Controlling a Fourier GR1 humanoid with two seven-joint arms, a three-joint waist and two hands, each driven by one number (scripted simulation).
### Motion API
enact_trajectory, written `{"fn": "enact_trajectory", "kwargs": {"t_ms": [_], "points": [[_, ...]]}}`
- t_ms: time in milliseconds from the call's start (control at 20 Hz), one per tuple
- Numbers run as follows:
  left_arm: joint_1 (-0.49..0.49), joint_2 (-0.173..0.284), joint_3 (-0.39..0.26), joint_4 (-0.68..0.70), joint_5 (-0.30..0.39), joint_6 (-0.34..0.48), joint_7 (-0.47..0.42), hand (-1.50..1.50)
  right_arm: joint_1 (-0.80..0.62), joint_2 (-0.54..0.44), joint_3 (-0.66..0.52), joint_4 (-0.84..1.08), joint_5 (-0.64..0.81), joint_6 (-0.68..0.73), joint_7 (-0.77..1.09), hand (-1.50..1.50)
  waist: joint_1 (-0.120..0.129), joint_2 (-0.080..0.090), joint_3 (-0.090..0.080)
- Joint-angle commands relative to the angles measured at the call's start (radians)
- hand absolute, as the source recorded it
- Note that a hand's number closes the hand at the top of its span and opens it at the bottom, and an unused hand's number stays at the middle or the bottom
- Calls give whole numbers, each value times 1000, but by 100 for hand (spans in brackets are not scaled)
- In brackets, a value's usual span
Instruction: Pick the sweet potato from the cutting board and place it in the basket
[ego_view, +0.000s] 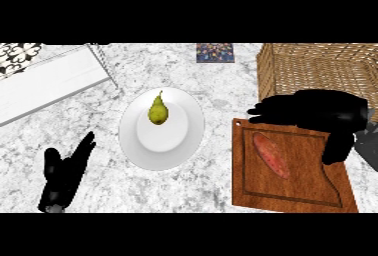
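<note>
Sweet potato: we see the sweet potato (271, 155) lying flat on the cutting board (295, 187), in the board's left half; its long axis runs from upper left to lower right, the narrower end toward the far edge.
Cutting board: brown wood with a groove round its rim, resting on the marble worktop (214, 190) just in front of the basket.
Basket: the wicker basket (284, 65) stands at the far right, its right side cut off by the view's edge.
Right robot hand: the right robot hand (314, 111) hovers over the board's far edge and the basket's near wall, fingers straight and spread toward the left, thumb hanging down over the board; it grips nothing and sits apart from the sweet potato.
Left robot hand: the left robot hand (66, 170) rests at the lower left, fingers straight and pointing up.
Nearby: a white plate (184, 135) carries a pear (157, 111), stem pointing away, well left of the board.
Hidden: the right robot hand covers the board's far right corner and part of the basket's front.
</note>
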Motion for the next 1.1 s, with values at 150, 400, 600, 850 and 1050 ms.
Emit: {"fn": "enact_trajectory", "kwargs": {"t_ms": [150,400,600,850,1050], "points": [[59,-40,-16,29,-31,29,25,0,51,34,21,78,99,-61,-120,-150,-3,8,-13],[19,-42,-2,61,-30,11,53,0,38,88,-8,109,97,-53,-103,-150,-7,8,-13],[37,-40,23,80,-5,-29,14,0,91,126,33,149,159,-130,-133,-150,-6,8,-13],[47,-29,27,13,-18,-25,70,0,85,167,32,125,208,-112,-102,-150,-6,6,-13],[102,-37,17,-29,-28,-25,50,0,94,154,73,109,281,-92,-69,-150,-4,4,-13]]}}
